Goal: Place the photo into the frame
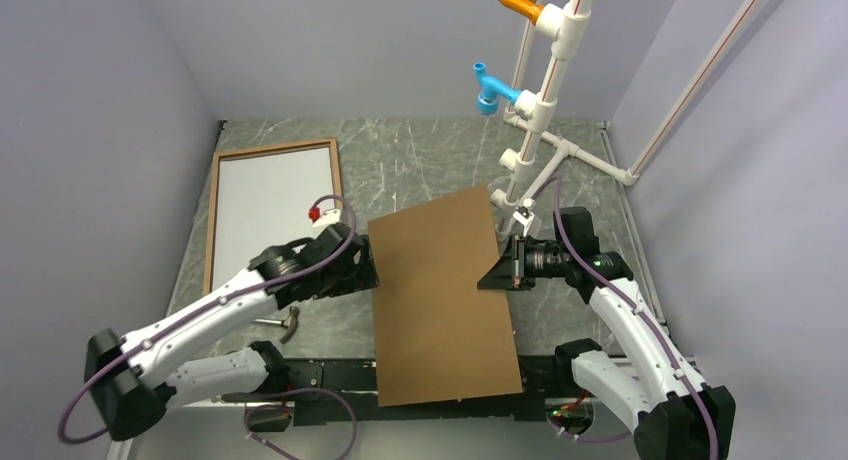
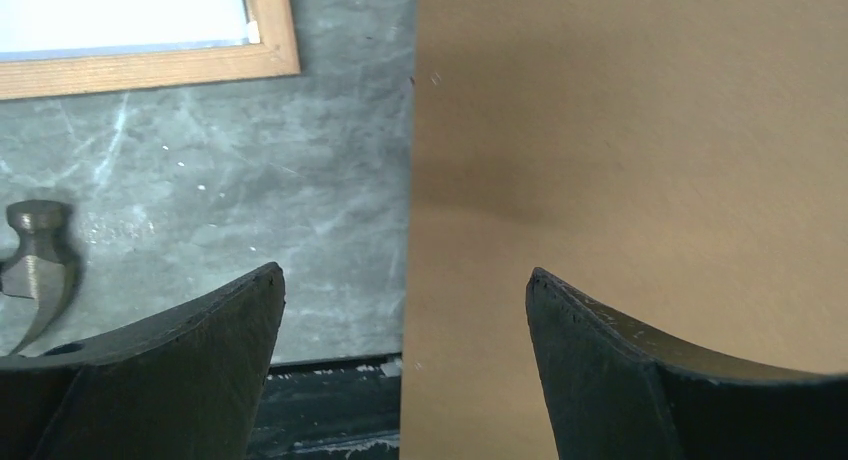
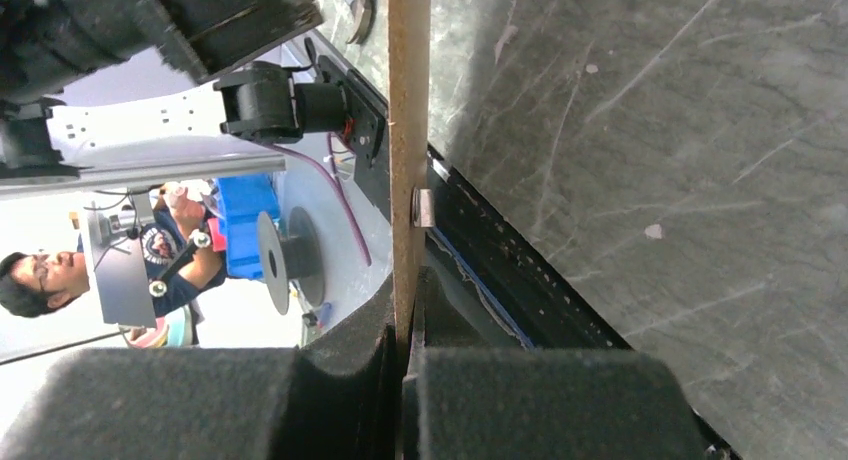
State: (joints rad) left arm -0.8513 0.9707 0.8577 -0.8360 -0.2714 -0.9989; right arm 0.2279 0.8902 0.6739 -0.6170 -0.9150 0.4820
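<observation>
1. One brown backing board [image 1: 440, 295] across mid-table, blocking the middle, near end over the arm bases. Pinched at its right edge by the right gripper [image 1: 505, 263], jaws tight on it.
2. Wide-spread left gripper [image 2: 405, 280], grasping nothing, the board's left edge between its fingers.
3. Loose hammer [image 1: 288, 324] near-left of that gripper; white pipe stand [image 1: 545, 110] far right, behind the board.
4. Wood-faced frame [image 1: 275, 146] flat at far left, photo [image 1: 265, 215] white side up inside its rails, apart from the board.
5. Bare strip of grey marbled table [image 1: 420, 160] between frame and board; grey walls [image 1: 100, 130] close on three sides.

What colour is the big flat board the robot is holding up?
Plain brown. The board shows best in the top external view.
</observation>
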